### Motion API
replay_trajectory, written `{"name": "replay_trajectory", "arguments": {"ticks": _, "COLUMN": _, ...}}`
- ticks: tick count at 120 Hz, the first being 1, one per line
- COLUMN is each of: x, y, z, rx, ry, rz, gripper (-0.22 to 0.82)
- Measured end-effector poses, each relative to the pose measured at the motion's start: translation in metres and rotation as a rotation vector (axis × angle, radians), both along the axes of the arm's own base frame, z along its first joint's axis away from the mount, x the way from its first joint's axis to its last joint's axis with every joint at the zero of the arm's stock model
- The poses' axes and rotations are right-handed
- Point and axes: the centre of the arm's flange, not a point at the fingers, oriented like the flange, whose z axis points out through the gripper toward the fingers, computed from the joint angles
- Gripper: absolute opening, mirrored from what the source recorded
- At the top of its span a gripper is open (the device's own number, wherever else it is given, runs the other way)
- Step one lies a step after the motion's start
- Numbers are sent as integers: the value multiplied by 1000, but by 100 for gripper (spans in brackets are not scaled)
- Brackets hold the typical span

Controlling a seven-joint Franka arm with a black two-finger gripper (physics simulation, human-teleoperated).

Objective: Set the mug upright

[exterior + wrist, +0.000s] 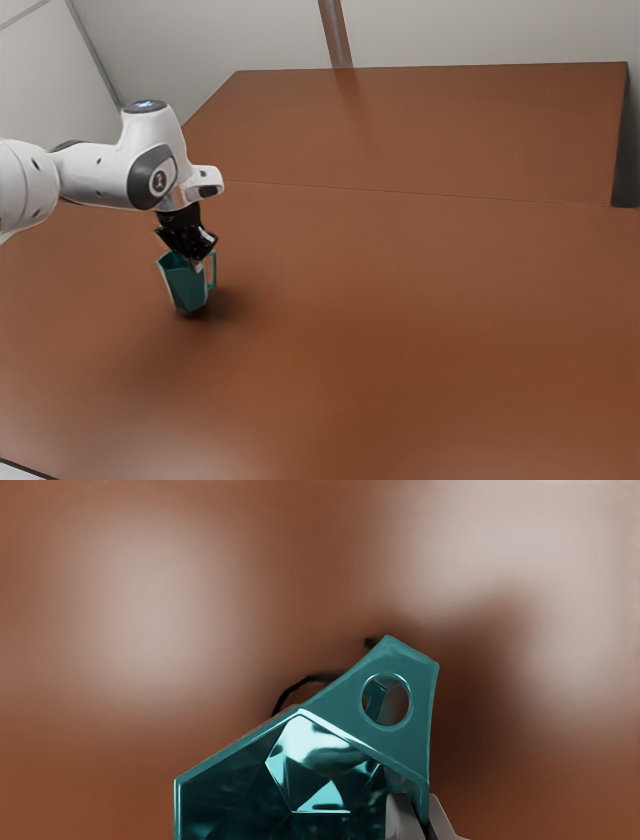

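Exterior view, and here's the action on the side toward the exterior view's left: the black two-finger gripper (199, 262) is down at the rim of a teal faceted mug (187, 286), and it has hold of it! The mug is mouth up and close to upright, though whether it stands quite true is hard to call. A dark shadow pools right under its foot on the brown tabletop (400, 330); whether the foot touches down, I cannot tell. Its handle (213, 270) juts toward the exterior view's right, just beside the fingers.

Over to the wrist view, and what a close look at the grip! The gripper (428, 817) pinches the mug's wall near the handle side, one finger inside the cup, the other outside, teal wall squeezed between them. The handle's flat top carries a round hole, and a thin dark curve (300, 681) shows just past the rim, too unclear to name.

Around the scene, a fine seam (400, 189) crosses the tabletop well beyond the mug, pale walls (480, 30) rise behind, and a brown upright strip (335, 32) meets the table's far edge. The white arm (100, 172) reaches in above the tabletop, with the black gripper covering part of the mug's rim from this side.
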Motion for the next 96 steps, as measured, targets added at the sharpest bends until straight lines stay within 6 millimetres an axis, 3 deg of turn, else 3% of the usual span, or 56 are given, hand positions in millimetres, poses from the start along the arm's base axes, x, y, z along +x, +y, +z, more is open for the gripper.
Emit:
{"name": "replay_trajectory", "arguments": {"ticks": 27, "x": 15, "y": -18, "z": -3, "rx": 7, "ry": -26, "rz": -3, "gripper": -18}}
{"name": "replay_trajectory", "arguments": {"ticks": 52, "x": 16, "y": -19, "z": -6, "rx": 8, "ry": -23, "rz": 16, "gripper": -16}}
{"name": "replay_trajectory", "arguments": {"ticks": 60, "x": 16, "y": -20, "z": -6, "rx": 6, "ry": -21, "rz": 21, "gripper": -7}}
{"name": "replay_trajectory", "arguments": {"ticks": 81, "x": 15, "y": -21, "z": -2, "rx": -6, "ry": -25, "rz": 36, "gripper": 29}}
{"name": "replay_trajectory", "arguments": {"ticks": 96, "x": 16, "y": -23, "z": 31, "rx": -35, "ry": -75, "rz": 50, "gripper": 43}}
